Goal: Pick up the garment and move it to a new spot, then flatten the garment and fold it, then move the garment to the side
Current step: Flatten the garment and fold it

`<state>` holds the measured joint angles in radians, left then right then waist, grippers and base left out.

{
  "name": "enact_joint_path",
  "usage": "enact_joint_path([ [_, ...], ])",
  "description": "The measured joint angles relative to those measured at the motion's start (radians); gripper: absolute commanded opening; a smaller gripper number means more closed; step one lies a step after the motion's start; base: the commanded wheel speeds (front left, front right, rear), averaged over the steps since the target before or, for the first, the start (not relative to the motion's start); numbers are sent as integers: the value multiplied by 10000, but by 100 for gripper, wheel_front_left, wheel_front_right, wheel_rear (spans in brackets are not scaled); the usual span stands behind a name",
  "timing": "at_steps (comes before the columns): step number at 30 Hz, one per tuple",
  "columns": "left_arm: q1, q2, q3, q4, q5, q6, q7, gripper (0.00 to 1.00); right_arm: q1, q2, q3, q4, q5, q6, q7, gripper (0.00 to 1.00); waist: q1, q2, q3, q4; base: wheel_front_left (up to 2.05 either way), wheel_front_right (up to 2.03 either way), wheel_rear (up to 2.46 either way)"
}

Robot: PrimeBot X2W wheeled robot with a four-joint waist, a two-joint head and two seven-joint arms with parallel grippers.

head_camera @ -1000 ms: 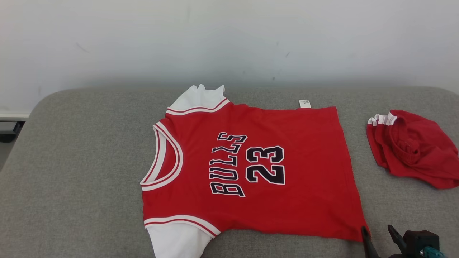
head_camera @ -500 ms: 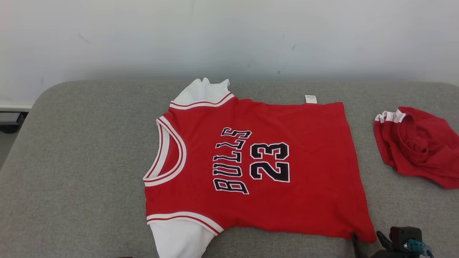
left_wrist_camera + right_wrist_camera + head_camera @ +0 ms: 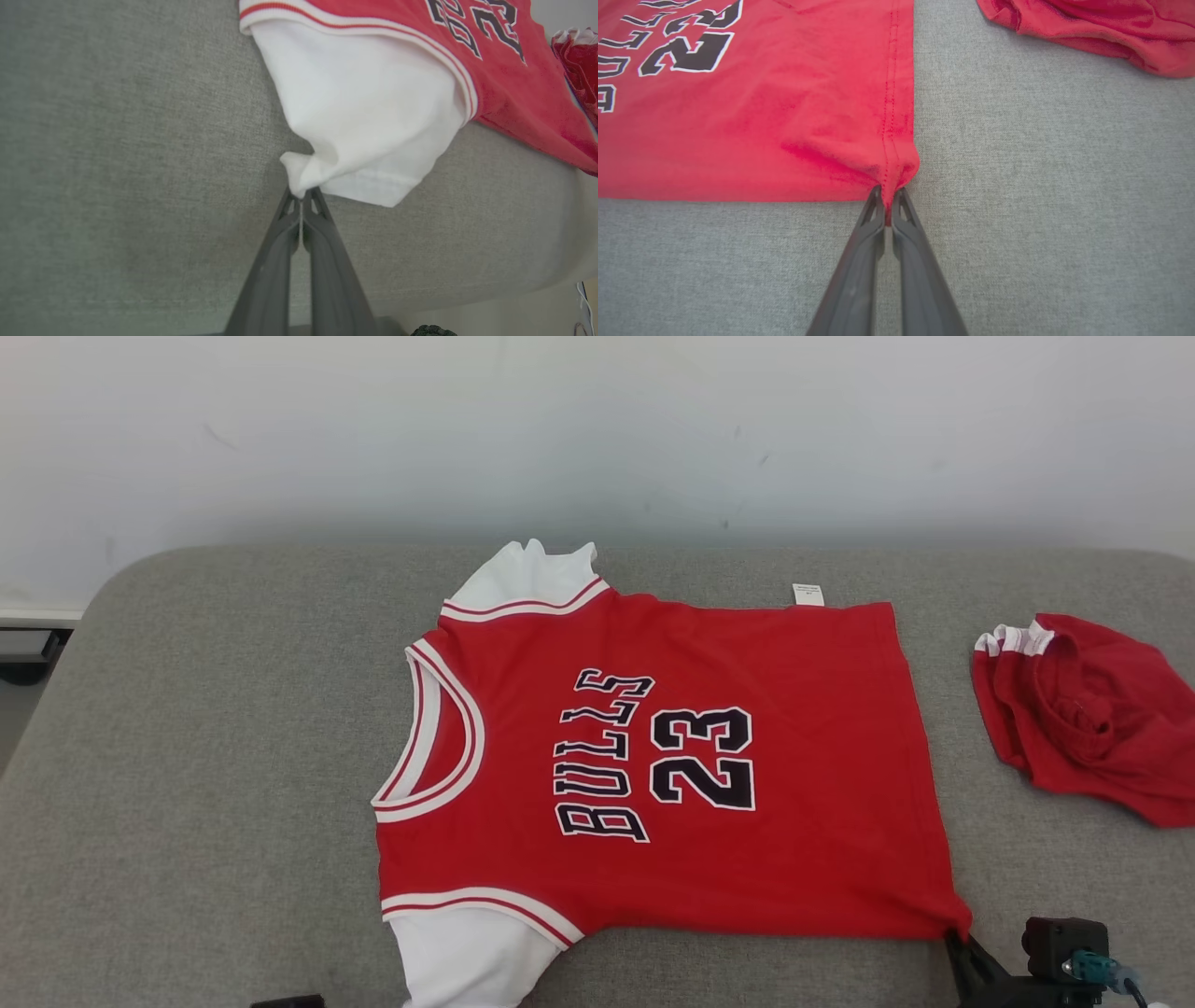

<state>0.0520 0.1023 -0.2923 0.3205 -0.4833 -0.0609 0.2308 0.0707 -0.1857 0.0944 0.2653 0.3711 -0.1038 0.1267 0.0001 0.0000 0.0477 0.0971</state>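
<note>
The rounded grey woven-fabric cushion [image 3: 205, 756] carries a red short-sleeved jersey [image 3: 812, 840] spread flat near its middle, with black "BULLS 23" lettering. Its neckline points toward 9 o'clock and its hem toward 3 o'clock, with one white sleeve at 12 and the other at 6. A small white label [image 3: 808, 595] pokes from the jersey's 12 o'clock edge onto the cushion, and at 3 o'clock, apart from the hem, lies a crumpled red cloth heap [image 3: 1092, 728] with a white-striped band.

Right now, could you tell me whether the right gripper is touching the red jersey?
Touching. The right wrist view shows the right gripper shut on the red jersey at its hem corner, pinching the fabric.
</note>
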Motion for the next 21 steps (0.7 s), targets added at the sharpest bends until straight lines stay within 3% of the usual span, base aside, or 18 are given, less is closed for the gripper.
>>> enact_joint_path([
  [9,80,290,199,-1032,-52,-17,-247,0,89,-61,-307,-437,546,349,-217,0,0,0,-38,30,0,0,0],
  [14,562,351,71,-2205,-761,-382,-35,0,343,-176,-533,-1152,915,600,-222,0,-1,0,-83,57,0,0,0],
  [21,402,823,341,-3770,-1697,-537,462,0,386,-621,-616,-2159,1218,965,295,0,-1,0,-163,31,0,0,0],
])
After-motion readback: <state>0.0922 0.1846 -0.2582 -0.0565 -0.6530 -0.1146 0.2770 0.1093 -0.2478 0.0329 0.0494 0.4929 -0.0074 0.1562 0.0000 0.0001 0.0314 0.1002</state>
